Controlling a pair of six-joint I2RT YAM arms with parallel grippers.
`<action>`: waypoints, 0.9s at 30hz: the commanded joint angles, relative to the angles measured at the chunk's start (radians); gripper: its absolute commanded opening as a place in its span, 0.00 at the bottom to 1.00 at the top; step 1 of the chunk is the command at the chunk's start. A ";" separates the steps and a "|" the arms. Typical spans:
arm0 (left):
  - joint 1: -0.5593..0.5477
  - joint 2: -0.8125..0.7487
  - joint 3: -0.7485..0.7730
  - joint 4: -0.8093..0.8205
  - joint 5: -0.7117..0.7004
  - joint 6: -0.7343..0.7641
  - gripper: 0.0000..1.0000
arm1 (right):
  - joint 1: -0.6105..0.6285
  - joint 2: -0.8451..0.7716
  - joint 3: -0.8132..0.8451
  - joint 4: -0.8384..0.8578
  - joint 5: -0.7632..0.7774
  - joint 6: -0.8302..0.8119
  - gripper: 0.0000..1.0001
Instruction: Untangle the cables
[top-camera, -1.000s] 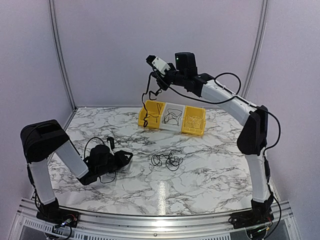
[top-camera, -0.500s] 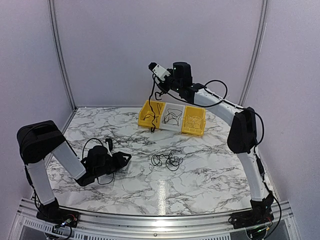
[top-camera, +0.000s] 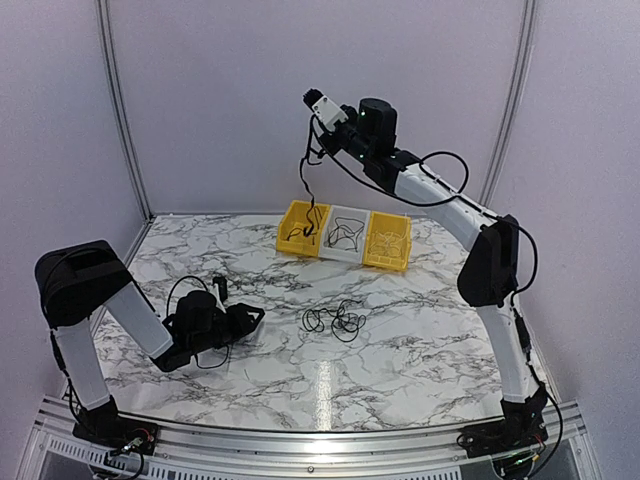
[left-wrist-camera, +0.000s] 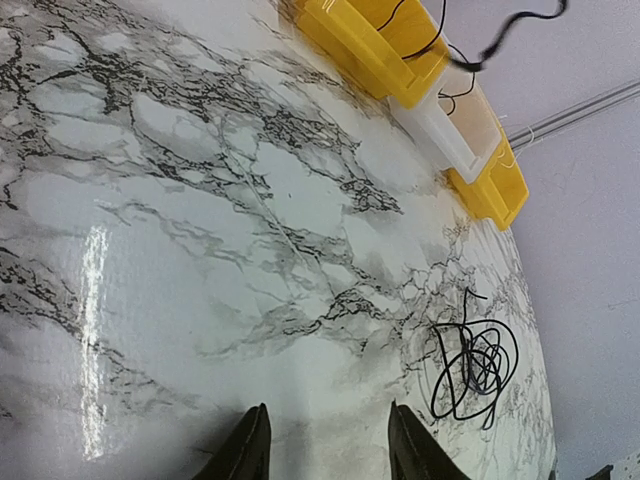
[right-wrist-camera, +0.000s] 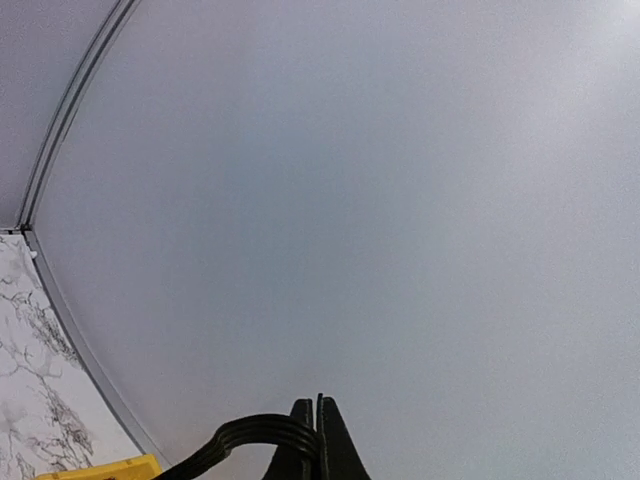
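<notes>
High over the yellow bin (top-camera: 292, 243), the right gripper (right-wrist-camera: 318, 402) is clamped tight on a dangling black cable (top-camera: 303, 185). Its loose tail hangs over the yellow bin and might drop there. The left gripper (left-wrist-camera: 322, 412) is half-spread and empty.

You are looking at a white marble-patterned table (top-camera: 420, 340), and a streak of light (top-camera: 322, 385) is glaring off its near half. Pale lilac walls (top-camera: 220, 100) are closing it in on three sides, a metal pole (top-camera: 123, 110) is rising at each back corner, and a metal rail (top-camera: 300, 440) is edging its front.
</notes>
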 joint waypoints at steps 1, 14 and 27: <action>0.005 0.014 0.023 -0.017 0.016 0.000 0.41 | -0.004 -0.031 0.041 0.089 0.040 -0.029 0.00; 0.006 0.014 0.040 -0.017 0.026 0.002 0.42 | -0.015 0.017 0.051 0.190 0.057 -0.060 0.00; 0.006 -0.040 -0.012 -0.017 0.022 -0.009 0.42 | -0.034 0.165 0.040 0.336 0.075 -0.149 0.00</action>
